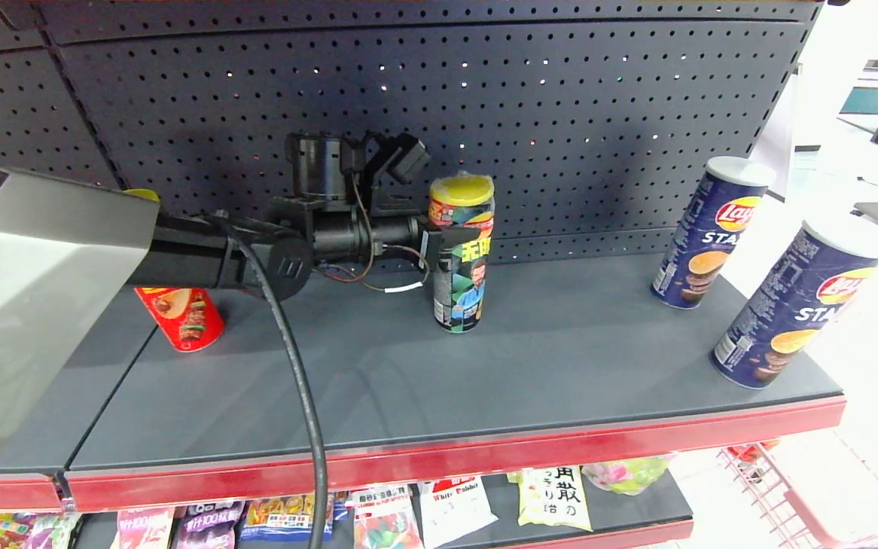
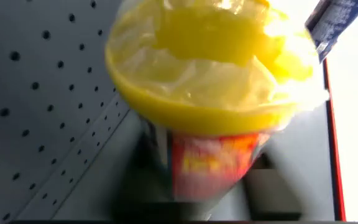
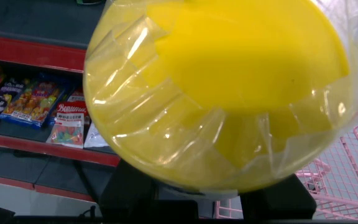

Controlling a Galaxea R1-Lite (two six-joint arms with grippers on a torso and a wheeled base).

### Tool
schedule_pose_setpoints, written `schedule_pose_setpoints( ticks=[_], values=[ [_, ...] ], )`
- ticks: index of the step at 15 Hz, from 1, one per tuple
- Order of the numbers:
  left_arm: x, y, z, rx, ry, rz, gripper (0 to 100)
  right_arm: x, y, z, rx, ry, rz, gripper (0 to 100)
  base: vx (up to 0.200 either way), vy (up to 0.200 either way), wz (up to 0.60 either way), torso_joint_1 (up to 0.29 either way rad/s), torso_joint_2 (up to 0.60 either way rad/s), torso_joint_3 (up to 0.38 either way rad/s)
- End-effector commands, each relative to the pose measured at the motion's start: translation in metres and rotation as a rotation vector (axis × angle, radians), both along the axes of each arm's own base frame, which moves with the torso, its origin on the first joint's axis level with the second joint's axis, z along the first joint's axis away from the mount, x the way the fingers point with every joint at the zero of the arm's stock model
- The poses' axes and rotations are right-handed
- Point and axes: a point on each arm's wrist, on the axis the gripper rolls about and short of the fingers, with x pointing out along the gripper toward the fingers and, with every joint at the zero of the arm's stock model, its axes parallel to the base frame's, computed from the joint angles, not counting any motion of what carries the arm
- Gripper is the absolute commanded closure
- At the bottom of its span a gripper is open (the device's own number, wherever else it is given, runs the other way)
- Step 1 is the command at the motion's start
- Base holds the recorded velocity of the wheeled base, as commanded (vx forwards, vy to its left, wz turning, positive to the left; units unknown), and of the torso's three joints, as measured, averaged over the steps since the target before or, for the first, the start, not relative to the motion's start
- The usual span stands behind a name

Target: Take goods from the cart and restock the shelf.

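Observation:
A tall chip can with a yellow lid (image 1: pixel 471 301) stands upright on the grey shelf (image 1: pixel 561 358), near the pegboard back. My left gripper (image 1: pixel 448 245) reaches it from the left and is closing on its upper body. Seen from the left wrist, that same can (image 2: pixel 213 93) sits between the two dark fingers of the left gripper (image 2: pixel 204 193). Seen from the right wrist, a second yellow-lidded can (image 3: pixel 229 81) is held in my right gripper (image 3: pixel 204 202), out over the lower shelf and the cart.
A red can (image 1: pixel 184 316) stands behind my left arm at the shelf's left. Two blue cans (image 1: pixel 702 236) (image 1: pixel 797 305) stand at the right end. Snack bags (image 1: pixel 454 507) fill the lower shelf. The pink wire cart (image 1: pixel 789 496) is at lower right.

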Motion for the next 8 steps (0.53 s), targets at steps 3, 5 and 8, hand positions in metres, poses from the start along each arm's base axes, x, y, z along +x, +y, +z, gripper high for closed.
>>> schedule_pose_setpoints(
  ticks=[3,5,8],
  values=[
    [-0.004,-0.001,-0.001,0.002,0.005,-0.006,100,0.000,0.000,0.000,-0.001,0.002,0.000,100,0.000,0.000,0.00,0.000,0.00,0.000],
    [-0.011,0.003,0.004,-0.001,0.010,-0.029,100,0.000,0.000,0.000,0.005,0.004,-0.002,100,0.000,0.000,0.00,0.000,0.00,0.000],
    [-0.038,0.021,0.014,-0.005,0.032,-0.114,100,0.000,0.000,0.000,0.015,0.003,-0.015,100,0.000,0.000,0.00,0.000,0.00,0.000]
  ],
)
